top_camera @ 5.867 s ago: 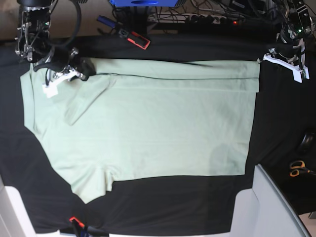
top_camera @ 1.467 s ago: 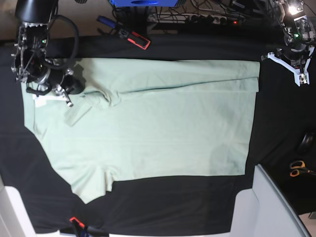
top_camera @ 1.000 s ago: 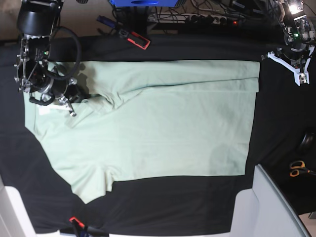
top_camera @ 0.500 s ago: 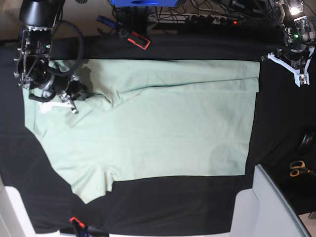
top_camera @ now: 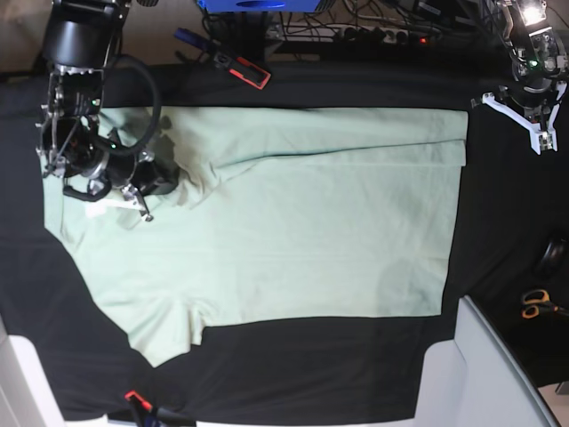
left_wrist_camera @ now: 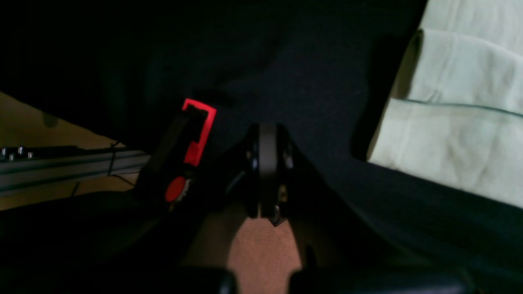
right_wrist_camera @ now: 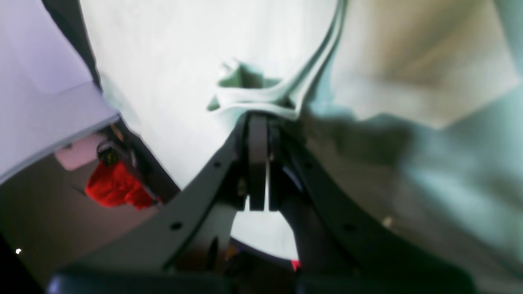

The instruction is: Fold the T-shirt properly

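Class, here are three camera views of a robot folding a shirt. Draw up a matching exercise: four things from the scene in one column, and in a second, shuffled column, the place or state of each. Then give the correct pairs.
Things
1. T-shirt
2. right gripper
3. left gripper
4. scissors

Places or states
A. shut on nothing, above the black cloth beside the shirt's edge
B. orange-handled, lying at the base view's right edge
C. pale green, spread flat over the table
D. shut on a pinched bunch of green fabric

Pairs: 1-C, 2-D, 3-A, 4-B
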Controlling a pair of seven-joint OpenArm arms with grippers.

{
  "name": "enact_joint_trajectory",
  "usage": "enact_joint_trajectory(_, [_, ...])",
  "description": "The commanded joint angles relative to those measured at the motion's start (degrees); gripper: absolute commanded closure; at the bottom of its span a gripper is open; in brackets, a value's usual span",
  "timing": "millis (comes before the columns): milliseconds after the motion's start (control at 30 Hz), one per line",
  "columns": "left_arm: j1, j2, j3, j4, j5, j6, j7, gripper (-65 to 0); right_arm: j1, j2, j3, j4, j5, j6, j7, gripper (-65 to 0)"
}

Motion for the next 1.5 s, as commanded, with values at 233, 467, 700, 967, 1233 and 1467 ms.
enact_joint_trajectory(233, [-0.02, -0.68, -0.38, 0.80, -0.26, 0.49, -0.91, 0.0, 5.97, 2.70, -7.39, -2.23, 1.15, 4.38, 4.85, 0.0])
enact_joint_trajectory(467, [-0.20, 0.81, 0.15, 1.15, -0.35, 0.40, -0.73, 0.0, 3.68, 4.90, -8.97, 9.28, 1.06, 14.58, 4.49, 0.0])
enact_joint_trajectory(700, [0.24, 3.54, -0.03, 0.97, -9.93, -5.22, -0.65, -24.0, -4.84, 7.36, -8.62, 22.12, 0.89, 15.81, 4.85, 0.0])
enact_joint_trajectory(967, [-0.73, 3.36, -0.29, -0.08, -21.62, -6.02, -1.00, -30.2, -7.74, 8.42, -8.62, 22.38, 0.89, 16.07, 4.85, 0.0])
enact_joint_trajectory(1233, [-6.26, 3.71, -0.29, -10.89, -25.05, -6.02, -1.00, -29.9, -8.98, 8.42, -8.62, 22.38, 0.89, 16.07, 4.85, 0.0])
enact_joint_trajectory(1467, [-8.02, 4.94, -0.38, -13.62, -25.05, -6.02, -1.08, -29.7, -9.06, 8.50, -8.62, 22.38, 0.89, 16.07, 4.85, 0.0])
